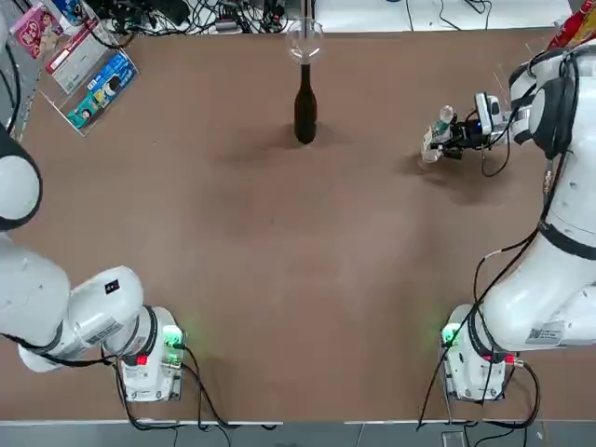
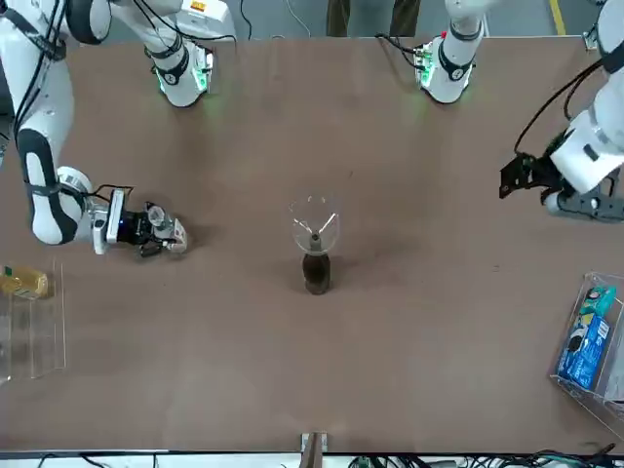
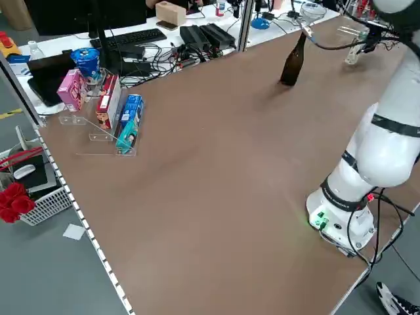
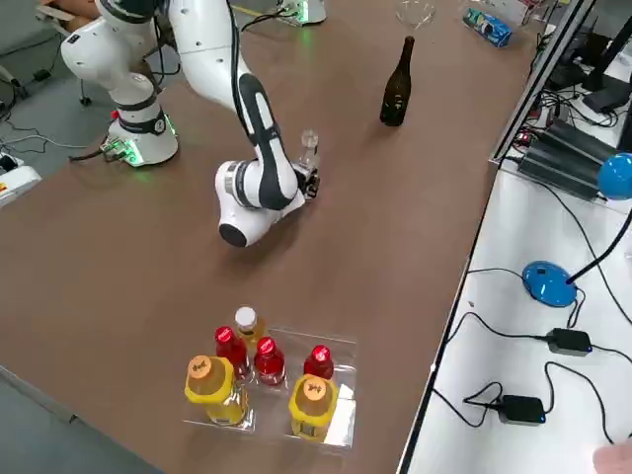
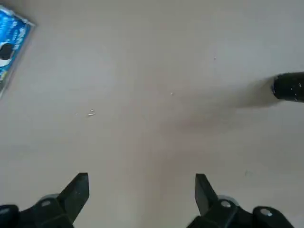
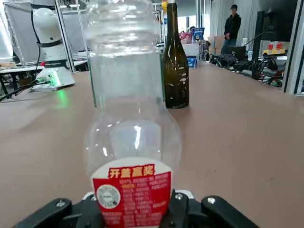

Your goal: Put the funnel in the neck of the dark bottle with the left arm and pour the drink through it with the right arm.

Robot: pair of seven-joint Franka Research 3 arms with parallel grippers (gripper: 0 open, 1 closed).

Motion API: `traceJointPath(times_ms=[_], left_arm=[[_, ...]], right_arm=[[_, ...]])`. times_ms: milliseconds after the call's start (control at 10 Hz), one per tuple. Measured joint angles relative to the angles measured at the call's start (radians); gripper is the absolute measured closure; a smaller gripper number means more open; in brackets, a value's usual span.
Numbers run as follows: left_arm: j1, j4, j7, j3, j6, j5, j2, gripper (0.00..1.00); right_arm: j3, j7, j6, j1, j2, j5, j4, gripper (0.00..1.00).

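Brown tabletop (image 1: 279,279) carries the whole setup, with the dark bottle (image 1: 304,110) standing upright near the far edge as the reference landmark. Left of the bottle and well apart from it, the left gripper (image 2: 531,175) hangs over bare table with its jaws spread wide and nothing between them, as the left wrist view confirms (image 5: 141,192). At the bottle itself, the clear funnel (image 2: 314,226) sits in the neck, rim uppermost; the first step therefore reads as complete. Right of the bottle, some way off at table level, the right gripper (image 1: 453,138) is clamped on the lower body of the small clear drink bottle (image 6: 130,118), which stands upright on or just above the surface. Remaining work, as judged: carry the drink bottle to the funnel, tip it over the rim, and pour. No liquid is visible in the funnel yet.
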Motion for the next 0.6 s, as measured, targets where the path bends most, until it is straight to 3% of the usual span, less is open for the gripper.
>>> traceJointPath(times_ms=[300, 500, 600], left_arm=[[-0.257, -0.007, 0.108, 0.337, -0.004, -0.005, -0.054, 0.01], [-0.396, -0.008, 0.118, 0.485, -0.043, -0.005, -0.077, 0.01], [-0.447, -0.008, 0.100, 0.525, -0.064, -0.005, -0.083, 0.01]], right_arm=[[-0.023, -0.002, -0.040, -0.001, 0.024, 0.001, 0.007, 0.61], [-0.031, -0.002, -0.045, -0.002, 0.044, 0.001, 0.010, 0.61], [-0.031, -0.002, -0.046, -0.002, 0.053, 0.001, 0.012, 0.61]])
